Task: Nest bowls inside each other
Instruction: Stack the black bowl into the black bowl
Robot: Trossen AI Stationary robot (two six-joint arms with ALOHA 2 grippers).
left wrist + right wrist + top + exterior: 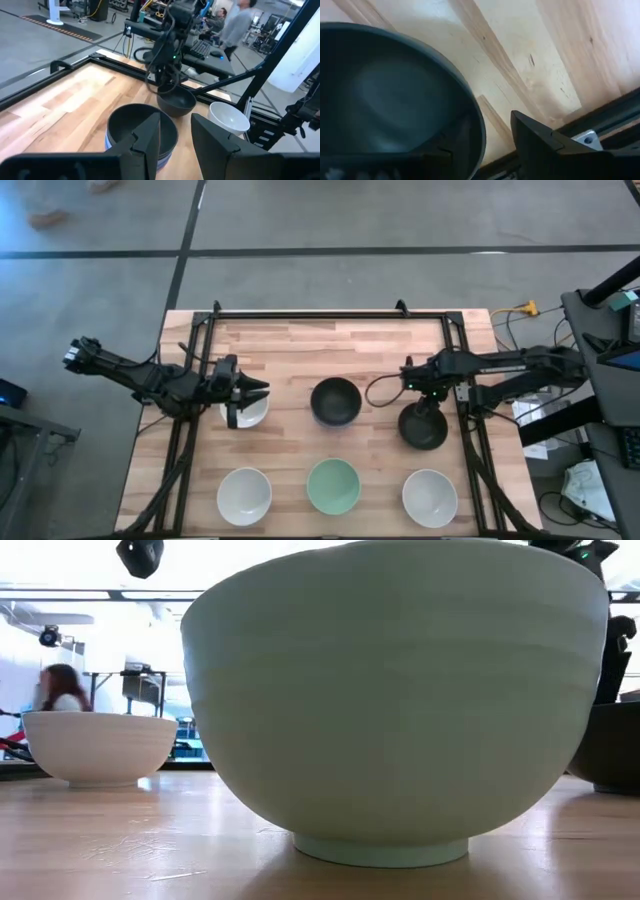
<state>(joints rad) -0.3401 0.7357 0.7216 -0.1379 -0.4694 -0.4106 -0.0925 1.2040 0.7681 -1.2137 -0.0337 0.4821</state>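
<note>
My right gripper [422, 408] points down at the far-right black bowl [425, 430], which rests on the table. It is open. One finger stands inside the bowl and one finger [540, 140] outside its rim [481, 131]. My left gripper [262, 390] is only slightly open and raised above the far-left white bowl [255, 416], facing the table's middle. There a second black bowl [142, 130] sits nested in a blue bowl [111, 145]. Along the near edge stand a white bowl [244, 495], the mint green bowl [333, 485] and another white bowl [430, 498]. My right gripper straddles the black bowl's rim from above. Bare wood shows between the outer finger and the rim, so that finger is apart from it. Whether the inner finger touches the wall I cannot tell.
A black metal frame [330, 315] runs along the table's far and side edges. Bare wood lies between the two rows of bowls and along the far edge. In the low view the mint bowl [400, 700] fills most of the picture. People move in the room beyond [240, 20].
</note>
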